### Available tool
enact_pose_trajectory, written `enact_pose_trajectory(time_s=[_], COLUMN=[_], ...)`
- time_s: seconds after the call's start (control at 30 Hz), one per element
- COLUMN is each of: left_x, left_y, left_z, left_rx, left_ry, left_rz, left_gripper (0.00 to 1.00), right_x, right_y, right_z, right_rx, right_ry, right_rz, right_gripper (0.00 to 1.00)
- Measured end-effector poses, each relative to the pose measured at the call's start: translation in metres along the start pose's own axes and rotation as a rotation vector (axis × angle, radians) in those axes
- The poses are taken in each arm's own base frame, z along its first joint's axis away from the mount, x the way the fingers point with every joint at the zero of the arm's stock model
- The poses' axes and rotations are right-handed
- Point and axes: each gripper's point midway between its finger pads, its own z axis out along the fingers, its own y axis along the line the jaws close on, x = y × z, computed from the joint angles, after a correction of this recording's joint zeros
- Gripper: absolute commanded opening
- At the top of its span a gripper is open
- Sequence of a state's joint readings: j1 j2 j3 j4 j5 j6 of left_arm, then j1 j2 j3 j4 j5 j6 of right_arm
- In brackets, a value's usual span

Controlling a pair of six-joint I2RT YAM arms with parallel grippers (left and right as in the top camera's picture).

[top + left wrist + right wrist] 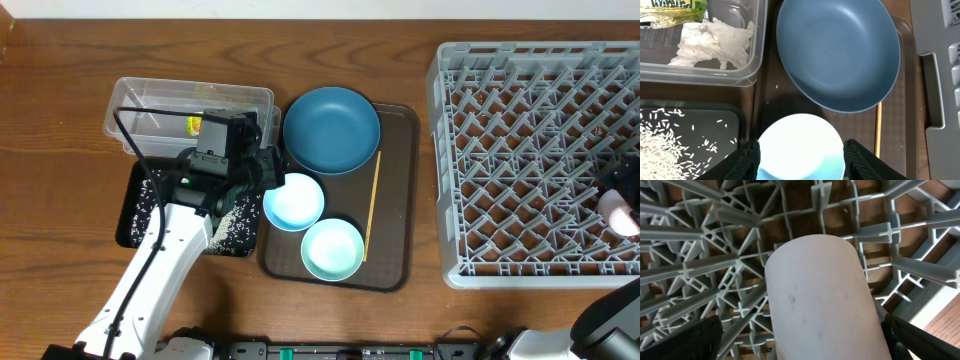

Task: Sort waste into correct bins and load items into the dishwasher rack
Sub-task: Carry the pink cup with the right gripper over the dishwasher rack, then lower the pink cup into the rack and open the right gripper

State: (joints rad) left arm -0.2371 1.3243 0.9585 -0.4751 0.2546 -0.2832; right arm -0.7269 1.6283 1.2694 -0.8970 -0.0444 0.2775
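Observation:
My left gripper [268,182] [802,162] is part open near the white-blue bowl [294,200] [800,140], over the left edge of the brown tray. The dark blue plate [331,130] [837,52], the mint bowl [332,248] and the wooden stick [372,205] lie on that tray. The clear tub [190,100] holds the wrapper [670,7] and the tissue [715,42]. Rice [660,145] lies in the black tray [135,215]. My right gripper [622,195] [805,342] is open around the pink-white cup [620,213] [815,290], inside the grey rack [530,160].
The brown serving tray [395,270] sits between the bins and the rack. A few rice grains [776,86] lie beside the tub on the tray. The rack's pegs [715,270] surround the cup on all sides. Bare wooden table lies in front and at the far left.

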Motion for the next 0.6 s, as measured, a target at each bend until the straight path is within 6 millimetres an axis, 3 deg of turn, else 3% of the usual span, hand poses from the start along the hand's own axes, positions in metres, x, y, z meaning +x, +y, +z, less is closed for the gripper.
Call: enact_pose_trajectory(time_s=[0.2,0.5,0.6], left_x=[0.000,0.000,0.000], left_y=[0.000,0.000,0.000], left_z=[0.000,0.000,0.000], left_rx=[0.000,0.000,0.000], left_ry=[0.000,0.000,0.000], left_rz=[0.000,0.000,0.000], left_gripper=[0.57,0.57,0.57], right_x=[-0.010,-0.029,-0.024], right_y=[0.012,0.025,0.029], right_z=[-0.017,-0.074,-0.074], right_rx=[-0.057,-0.128,-0.145], right_ry=[-0.024,-0.175,-0.157], right_rz=[-0.003,-0.017,-0.023], right_gripper=[0.94,0.92,0.79])
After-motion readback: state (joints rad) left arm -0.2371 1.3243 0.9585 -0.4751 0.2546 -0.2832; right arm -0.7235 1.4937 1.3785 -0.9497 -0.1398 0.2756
